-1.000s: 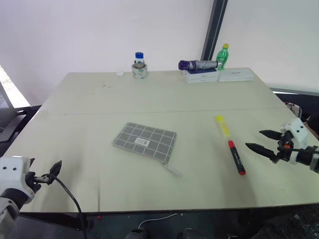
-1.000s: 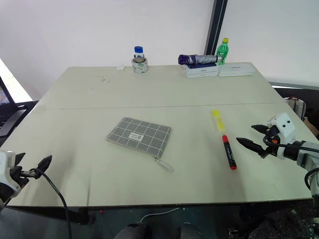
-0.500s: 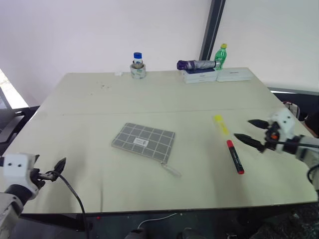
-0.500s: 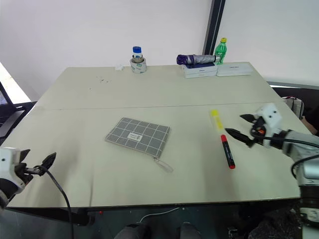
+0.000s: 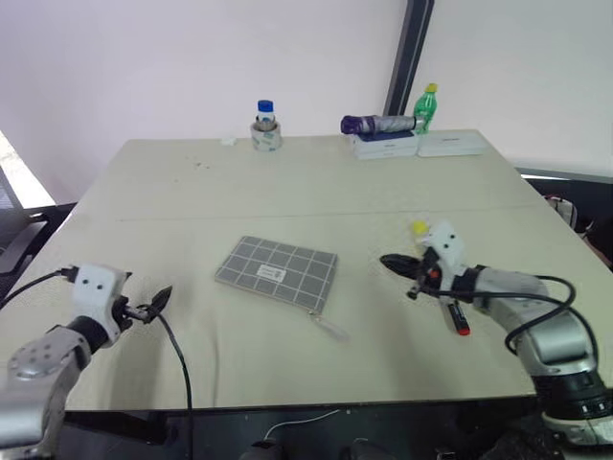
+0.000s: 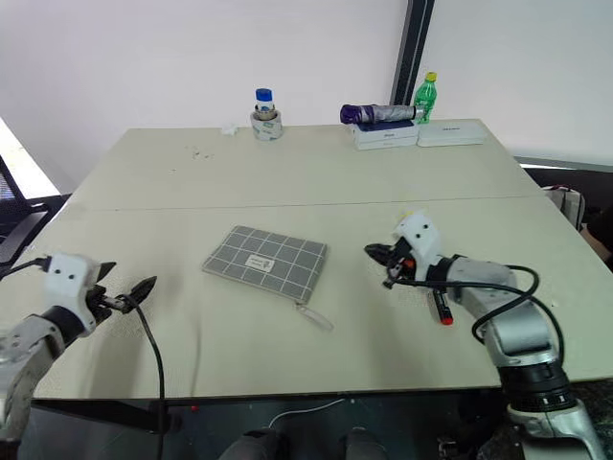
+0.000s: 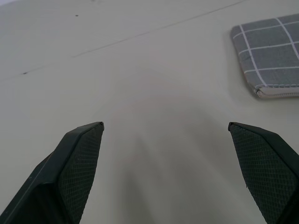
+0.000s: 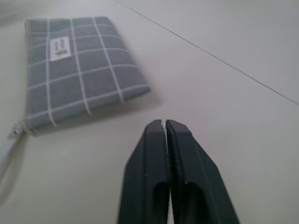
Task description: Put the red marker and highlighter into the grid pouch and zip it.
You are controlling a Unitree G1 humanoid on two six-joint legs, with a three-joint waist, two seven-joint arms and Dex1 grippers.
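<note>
Though mid-table, grid pouch [image 5: 278, 271] has bare margins.

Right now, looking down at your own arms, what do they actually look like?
Each arm is silver-grey metal ending in a white, boxy wrist block with small dark dots. A loose black cable loops along each forearm. The left tool and right tool each have two slim black fingers tapering to points; up close, the left tool's fingers show a fine cross-hatched texture on the inner faces.
</note>
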